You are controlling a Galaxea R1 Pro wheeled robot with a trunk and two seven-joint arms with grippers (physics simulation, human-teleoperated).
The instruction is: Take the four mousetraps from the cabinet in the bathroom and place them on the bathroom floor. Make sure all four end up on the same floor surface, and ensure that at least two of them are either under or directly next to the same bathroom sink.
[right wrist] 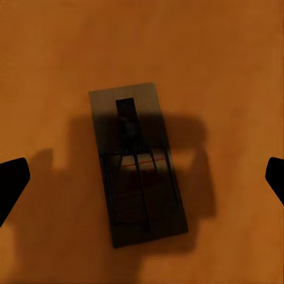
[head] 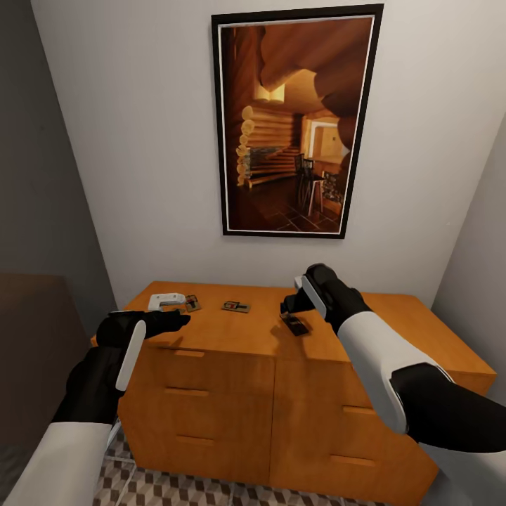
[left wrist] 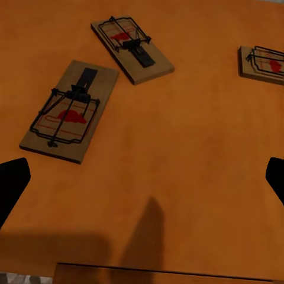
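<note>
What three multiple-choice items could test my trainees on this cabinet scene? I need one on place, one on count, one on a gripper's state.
1. Where do the mousetraps lie?
A. on the cabinet top
B. on the tiled floor
C. inside an open drawer

2. How many traps does the left wrist view show?
A. one
B. three
C. five

3. What is the state of the right gripper?
A. shut on a trap
B. open above a trap
C. holding the picture frame

Answers:
1 A: the mousetraps rest flat on the orange cabinet top, and all drawers look closed.
2 B: two traps lie close together, and a third sits at the frame edge.
3 B: the right gripper has its dark fingertips spread wide on either side of a shadowed trap, not touching it.
</note>
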